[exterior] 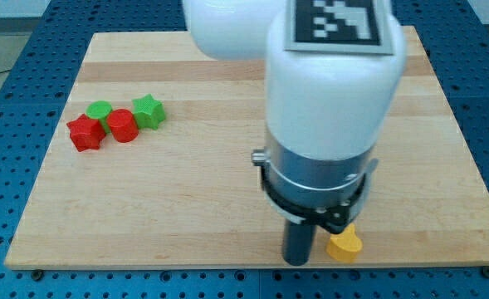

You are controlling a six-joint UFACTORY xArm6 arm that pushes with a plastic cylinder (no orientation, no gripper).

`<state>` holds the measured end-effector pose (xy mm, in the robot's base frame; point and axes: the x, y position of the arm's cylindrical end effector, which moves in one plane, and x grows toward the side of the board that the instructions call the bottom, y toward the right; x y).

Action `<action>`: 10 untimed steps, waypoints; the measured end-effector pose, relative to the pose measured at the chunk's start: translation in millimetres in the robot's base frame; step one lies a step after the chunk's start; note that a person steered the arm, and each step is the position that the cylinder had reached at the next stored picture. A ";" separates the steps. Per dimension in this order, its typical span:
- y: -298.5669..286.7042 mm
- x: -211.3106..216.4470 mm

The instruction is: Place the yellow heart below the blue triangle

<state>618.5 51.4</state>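
Note:
The yellow heart (344,245) lies near the view's bottom edge of the wooden board (186,208), right of centre. The dark rod comes down from the white arm (327,100), and my tip (299,259) rests just left of the yellow heart, almost touching it. No blue triangle shows in the camera view; the arm hides much of the board's middle and right.
A cluster of blocks sits at the view's left: a red star (85,133), a green round block (100,110), a red round block (122,125) and a green star (149,111). The board's bottom edge runs just below my tip.

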 end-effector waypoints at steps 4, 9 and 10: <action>29.6 -0.6; 149.4 -1.8; 155.3 -27.8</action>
